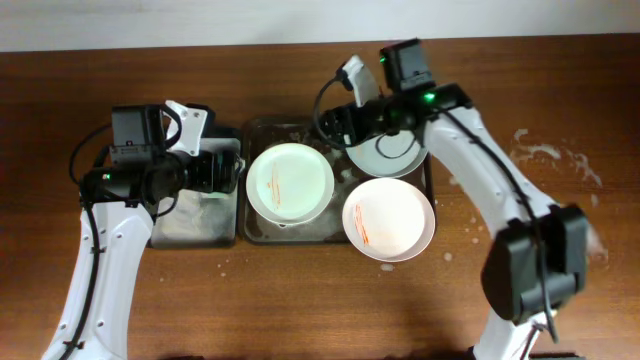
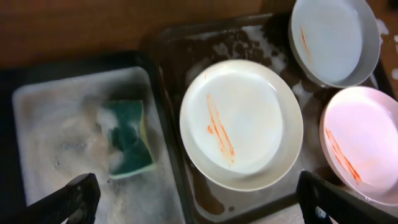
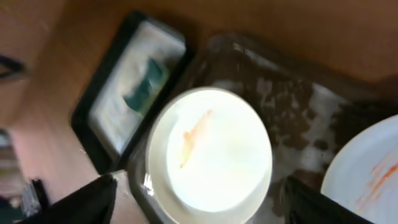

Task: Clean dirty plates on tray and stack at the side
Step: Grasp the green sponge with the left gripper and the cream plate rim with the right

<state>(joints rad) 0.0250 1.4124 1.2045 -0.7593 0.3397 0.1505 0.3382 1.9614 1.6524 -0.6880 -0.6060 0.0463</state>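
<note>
only dark fingertip corners visible of left gripper [image 2: 208, 202] and right gripper [image 3: 211, 202], both spread wide, gripping nothing. in the overhead view, back plate [image 1: 392, 158] half hidden under the right arm [image 1: 470, 160], sponge [image 2: 127, 140] covered by the left arm [image 1: 150, 175]. left plate [image 1: 290, 182] and front-right plate [image 1: 388, 218] face up in the soapy tray [image 1: 262, 232], long axis left-right; front-right plate overhanging the near rim.

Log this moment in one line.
left gripper: open, empty | right gripper: open, empty | plates: three, smeared, on tray | sponge: in small tray
</note>
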